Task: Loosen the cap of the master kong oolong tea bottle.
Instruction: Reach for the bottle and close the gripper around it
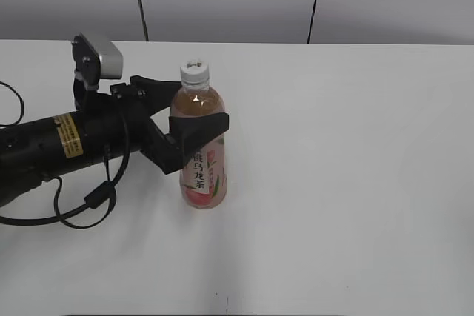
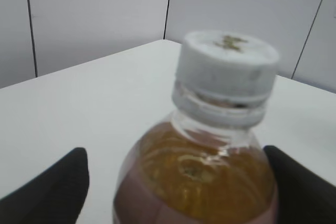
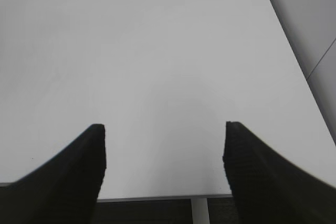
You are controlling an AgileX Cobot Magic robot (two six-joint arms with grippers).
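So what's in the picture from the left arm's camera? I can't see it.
A clear plastic bottle of amber tea fills the middle, very close up, with its small round white ribbed cap still on top. The left gripper has one black finger on each side of the bottle, over a plain white table.

clear glossy plastic bottle (image 1: pixel 201 146), matt white table (image 1: pixel 355 183)

The left arm (image 1: pixel 52 142) is a black cylinder bearing a yellow label, a grey wrist camera (image 1: pixel 100 57), looping black cables (image 1: pixel 89 201), and angular black fingers (image 1: pixel 196 127).
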